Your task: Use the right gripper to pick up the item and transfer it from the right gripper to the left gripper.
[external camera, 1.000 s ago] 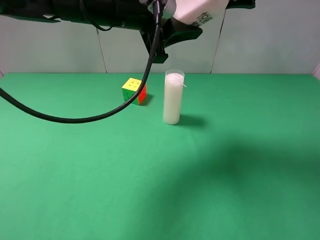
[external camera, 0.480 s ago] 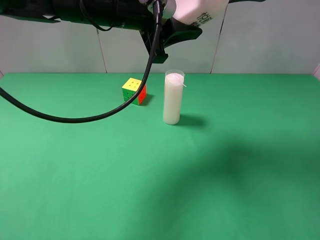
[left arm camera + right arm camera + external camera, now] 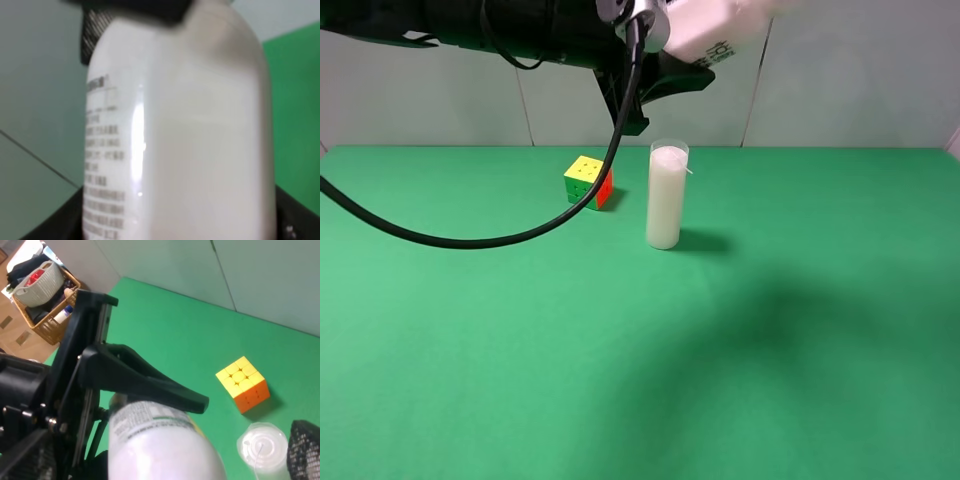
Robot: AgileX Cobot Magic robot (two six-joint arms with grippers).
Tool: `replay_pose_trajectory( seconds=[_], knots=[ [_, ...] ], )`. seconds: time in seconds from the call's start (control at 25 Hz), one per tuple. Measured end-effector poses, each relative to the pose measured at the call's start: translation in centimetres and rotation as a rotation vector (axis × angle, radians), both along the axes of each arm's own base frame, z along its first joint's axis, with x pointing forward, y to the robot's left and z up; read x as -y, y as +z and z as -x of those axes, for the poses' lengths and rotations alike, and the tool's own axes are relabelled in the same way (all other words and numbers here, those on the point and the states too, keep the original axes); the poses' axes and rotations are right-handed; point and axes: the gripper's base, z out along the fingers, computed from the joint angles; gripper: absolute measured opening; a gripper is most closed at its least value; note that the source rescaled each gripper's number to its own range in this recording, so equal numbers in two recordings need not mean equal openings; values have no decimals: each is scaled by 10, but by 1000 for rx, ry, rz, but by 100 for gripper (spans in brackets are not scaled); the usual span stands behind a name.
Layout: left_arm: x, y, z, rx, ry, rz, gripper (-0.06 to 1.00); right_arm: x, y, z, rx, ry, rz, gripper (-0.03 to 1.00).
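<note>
Bottle (image 3: pixel 715 30) is hanging high above the green table (image 3: pixel 800 350), at the very top edge of the exterior view, tilted, its outer end blurred. In the left wrist view it is filling almost the whole picture, small print facing the lens. Left gripper (image 3: pixel 692 55) is pinching it: the jaws are pressing in on the white body, and the right wrist view is showing one black finger (image 3: pixel 150 385) lying across it. Right gripper (image 3: pixel 165 462) is standing with jaws spread wide, and its textured pad (image 3: pixel 306 450) is sitting apart from the bottle, with the candle top showing through the gap. This gripper is not appearing in the exterior view. Judgement: the handover is looking made, with the left side alone carrying the load. Risk 1: the body is looking smooth, glossy and rounded, so a two-point pinch may be letting it twist or slide out, more so if the arm swings quickly. Risk 2: a drop from this height would be falling towards the upright candle (image 3: pixel 666 195), which is tall and narrow, hence easy to topple, and the puzzle cube (image 3: pixel 588 181) near it. Risk 3: the spread pads are flanking the bottle, so a crooked retreat could be knocking it loose. Risk 4: the loose cable (image 3: pixel 470 238) is sagging low over the table and could be snagging the cube.
</note>
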Motion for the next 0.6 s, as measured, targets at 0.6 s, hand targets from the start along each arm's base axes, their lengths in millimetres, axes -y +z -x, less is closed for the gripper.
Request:
replay_pose_trajectory(
  seconds=[0.6],
  knots=[
    [-24, -1, -14, -54, 35, 25, 0, 4, 2, -8, 70, -82, 12, 100]
  ],
)
